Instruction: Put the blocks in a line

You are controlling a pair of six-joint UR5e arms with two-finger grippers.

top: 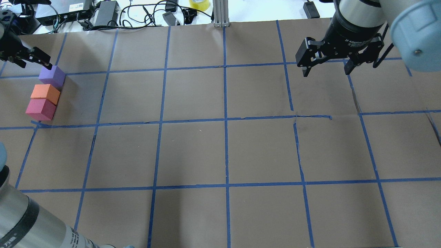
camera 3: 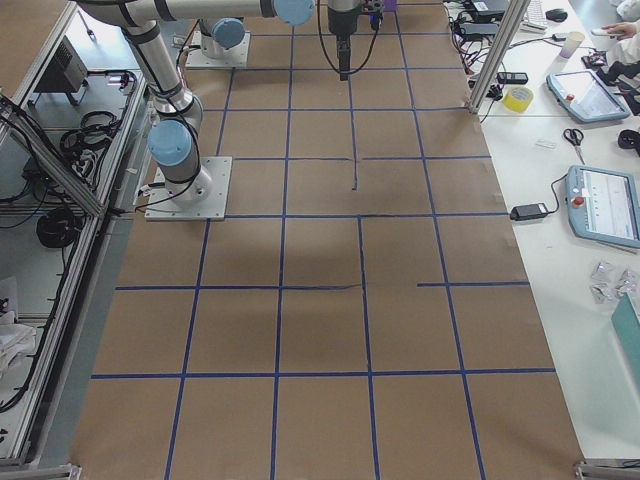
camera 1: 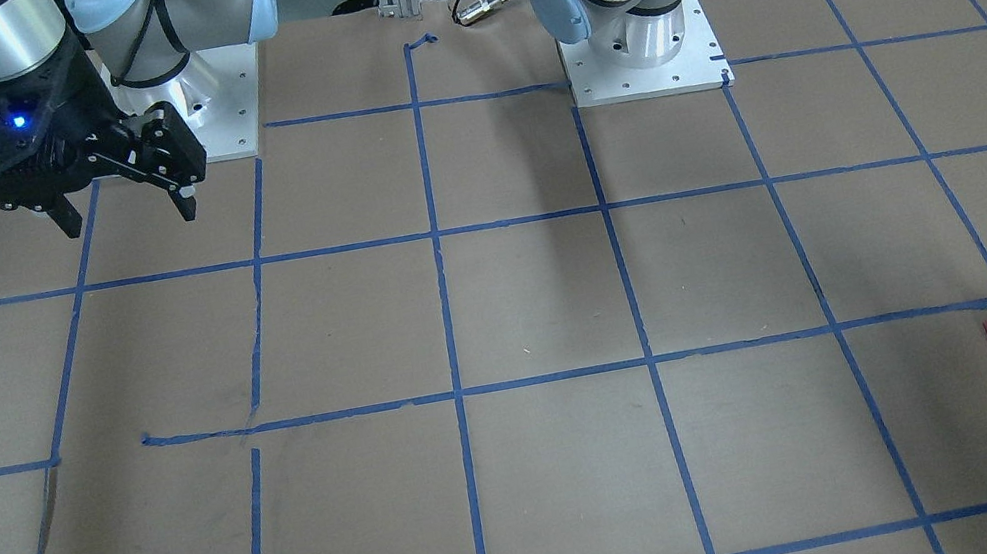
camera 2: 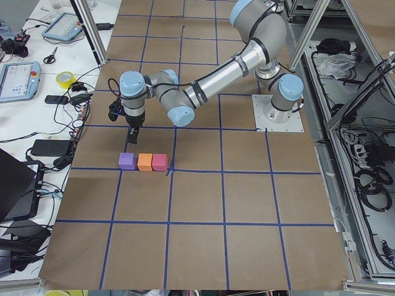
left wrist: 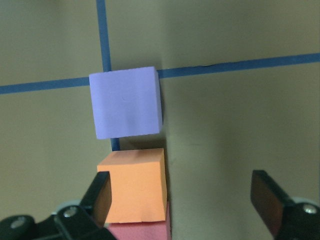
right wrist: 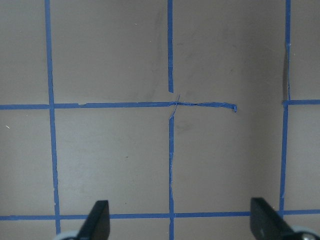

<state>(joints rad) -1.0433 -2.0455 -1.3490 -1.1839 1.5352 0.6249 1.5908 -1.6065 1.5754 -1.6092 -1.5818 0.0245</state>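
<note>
Purple matte foam cube point(top: 51, 76), orange foam cube point(top: 45, 93) and pinkish-red foam cube point(top: 40, 109) lie in one straight row near the far-left edge of the brown paper-covered bench point(top: 193, 151) with its blue tape grid. The orange and pinkish-red cubes touch. The purple one sits just beside the orange, with a narrow gap showing in the left wrist view.

The left end effector point(left wrist: 182, 200) has its jaws spread wide and holds nothing. It is above the row, and one finger point(left wrist: 102, 195) overlaps the orange cube's edge in the wrist view; it does not touch it.

The right end effector point(top: 326, 72) is well apart from the cubes, above bare bench, jaws wide apart and empty.
</note>
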